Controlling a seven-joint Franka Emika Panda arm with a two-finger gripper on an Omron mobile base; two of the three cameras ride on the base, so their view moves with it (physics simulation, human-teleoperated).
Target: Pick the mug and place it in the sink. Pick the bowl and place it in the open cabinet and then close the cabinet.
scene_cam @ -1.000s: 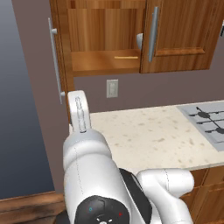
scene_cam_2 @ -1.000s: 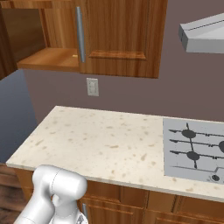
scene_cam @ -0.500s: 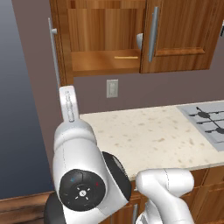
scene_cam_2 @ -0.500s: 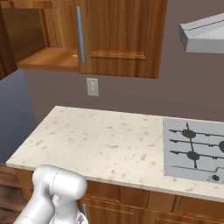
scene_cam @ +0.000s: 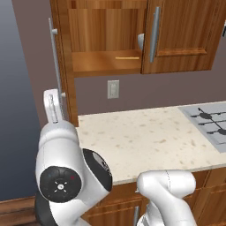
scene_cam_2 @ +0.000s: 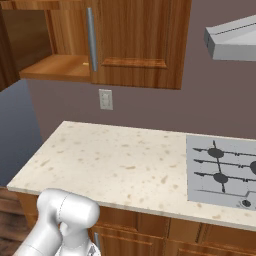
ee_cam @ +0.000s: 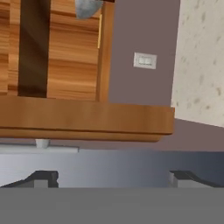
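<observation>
The arm has swung lower left, the gripper (ee_cam: 111, 177) wide and empty near the cabinet (scene_cam: 106, 42) door, the bowl (scene_cam: 140, 41) inside, so closing remains.

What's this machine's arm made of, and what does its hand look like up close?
The arm is a chain of smooth, glossy white rounded shells with dark joints; one black round cap carries a small red dot. The hand ends in two small dark finger tips. No loose cables are visible.

No readable txt, labels, brands or nos. on any surface.
</observation>
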